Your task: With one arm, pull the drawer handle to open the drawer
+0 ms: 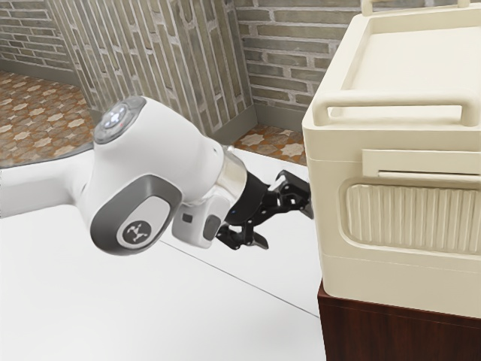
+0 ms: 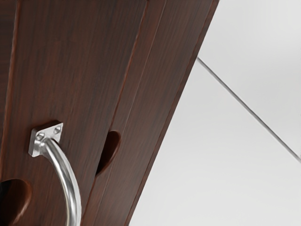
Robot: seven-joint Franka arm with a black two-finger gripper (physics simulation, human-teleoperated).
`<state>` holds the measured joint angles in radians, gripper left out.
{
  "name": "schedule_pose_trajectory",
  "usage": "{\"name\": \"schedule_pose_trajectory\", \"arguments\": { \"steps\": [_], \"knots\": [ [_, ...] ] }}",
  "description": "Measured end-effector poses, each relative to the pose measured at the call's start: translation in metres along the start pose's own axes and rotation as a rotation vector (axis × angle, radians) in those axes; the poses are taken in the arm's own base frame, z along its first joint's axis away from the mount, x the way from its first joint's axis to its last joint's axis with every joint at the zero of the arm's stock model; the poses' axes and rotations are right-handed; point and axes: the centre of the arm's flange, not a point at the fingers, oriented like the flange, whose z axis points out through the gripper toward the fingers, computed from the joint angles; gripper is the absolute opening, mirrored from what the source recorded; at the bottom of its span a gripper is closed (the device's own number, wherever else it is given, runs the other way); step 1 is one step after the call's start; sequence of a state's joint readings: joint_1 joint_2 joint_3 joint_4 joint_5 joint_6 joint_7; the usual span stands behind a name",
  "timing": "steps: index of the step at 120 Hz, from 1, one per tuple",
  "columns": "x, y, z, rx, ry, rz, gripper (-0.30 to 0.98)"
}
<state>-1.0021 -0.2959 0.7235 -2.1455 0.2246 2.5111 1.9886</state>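
Observation:
My gripper [image 1: 287,227] stands open in the exterior view, its two fingers spread apart beside the left edge of the cream box, with nothing seen between them. A curved silver handle [image 2: 68,181] is bolted by a square plate to the dark wooden drawer front [image 2: 70,70] in the wrist view; its other end runs out of the picture. In the exterior view, the dark wooden cabinet [image 1: 398,332] is mostly hidden below the box. Whether the upper finger touches anything there is hard to tell.
A cream box [image 1: 398,287] with rails on top sits on the cabinet at the exterior view's right. White floor [image 2: 225,150] lies beside the cabinet. The front has rounded cutouts, one [image 2: 109,151] near the handle. A brick wall [image 1: 282,60] stands behind.

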Motion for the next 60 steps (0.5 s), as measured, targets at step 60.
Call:
{"name": "schedule_pose_trajectory", "arguments": {
  "steps": [60],
  "knots": [
    [0.002,-0.005,0.02,0.004,-0.048,0.04,0.69]
  ]
}}
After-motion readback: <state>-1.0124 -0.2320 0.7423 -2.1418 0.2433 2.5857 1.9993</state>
